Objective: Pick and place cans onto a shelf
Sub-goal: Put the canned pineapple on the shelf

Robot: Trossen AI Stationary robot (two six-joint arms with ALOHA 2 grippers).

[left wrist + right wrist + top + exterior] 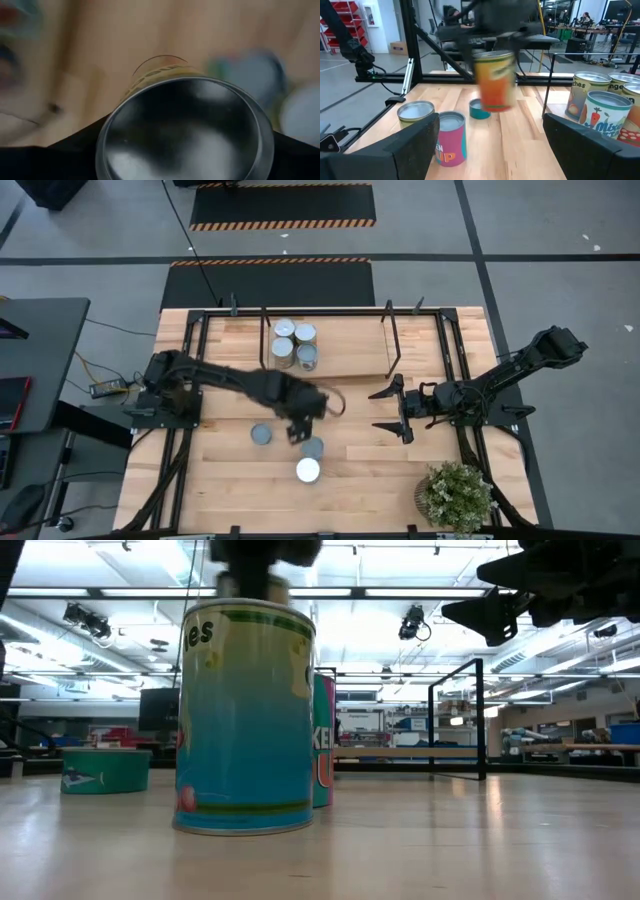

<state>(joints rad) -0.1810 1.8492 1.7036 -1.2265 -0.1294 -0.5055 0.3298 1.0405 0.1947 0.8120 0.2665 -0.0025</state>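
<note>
My left gripper (pixel 494 42) hangs over the middle of the table, shut on an orange and yellow can (pixel 495 82) that is clear of the wood. In the left wrist view the can's silver top (pixel 185 130) fills the space between the fingers. Three more cans stand on the table below: a flat teal tin (pixel 261 434), a pink-sided can (pixel 312 447) and a white-topped can (pixel 308 471). Several cans (pixel 295 343) stand on the shelf (pixel 350 345) at the far side. My right gripper (pixel 392 410) waits open at the right, level. My left gripper pinches the can by its upper end, one finger (pixel 75 155) on each side of the rim (pixel 106 137). The fingers come from above, pointing down. The can hangs upright below them, lifted clear of the table.
A potted plant (pixel 457 495) stands at the table's near right corner. Thin black rod uprights (pixel 392 340) frame the shelf. Bare wood lies between the loose cans and my right gripper.
</note>
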